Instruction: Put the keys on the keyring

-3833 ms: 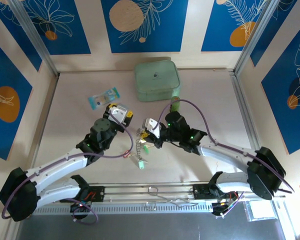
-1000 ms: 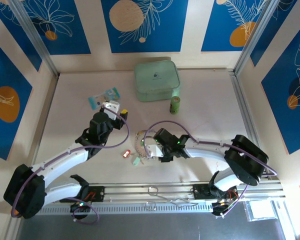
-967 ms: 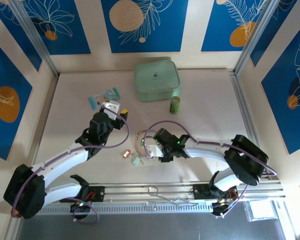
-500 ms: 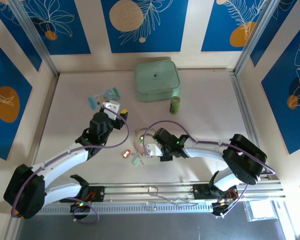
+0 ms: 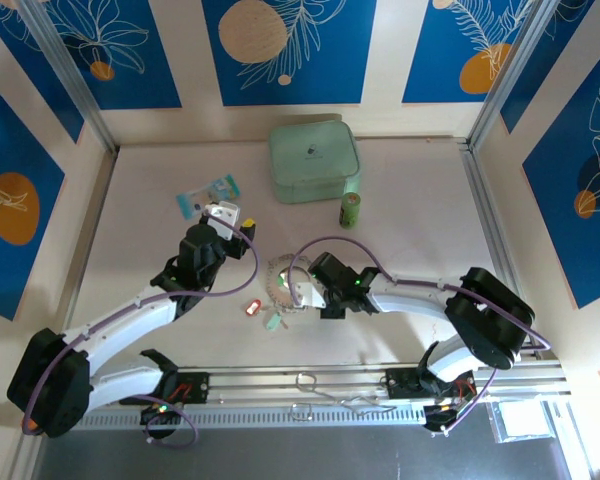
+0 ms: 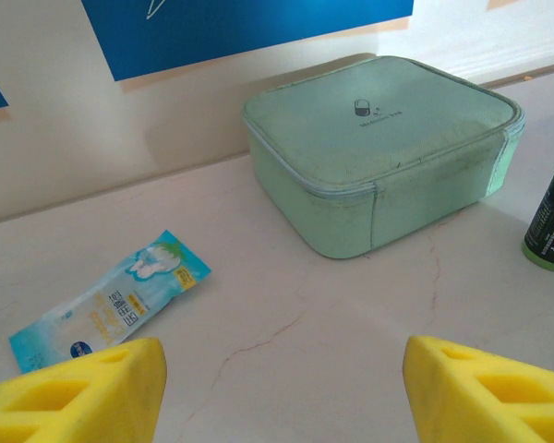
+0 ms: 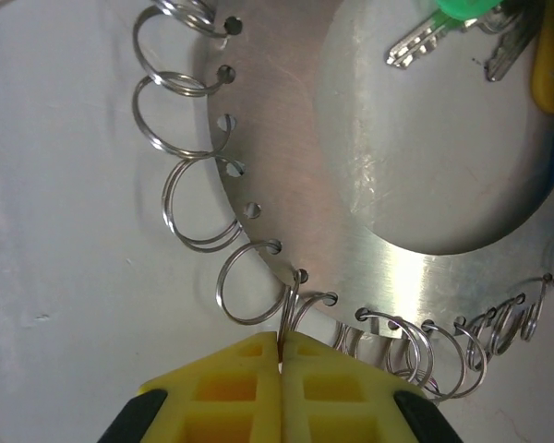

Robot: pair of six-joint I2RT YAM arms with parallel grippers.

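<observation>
The keyring is a flat silvery metal ring with several small wire loops hung along its edge. My right gripper is shut on one of those loops at the ring's near edge. A green-headed key and a yellow-headed key lie inside the ring's hole. From above, the keyring sits mid-table with my right gripper at its right side. A red key and a green key lie just in front. My left gripper hovers open to the left, its yellow fingertips wide apart over bare table.
A mint-green square case stands at the back, with a green bottle at its right front corner. A blue sachet lies left of the case. In the left wrist view the case, bottle and sachet lie ahead.
My right gripper has stayed shut on a wire loop of the keyring, and has lowered the ring to the table. The left arm has stayed still over the last second.
</observation>
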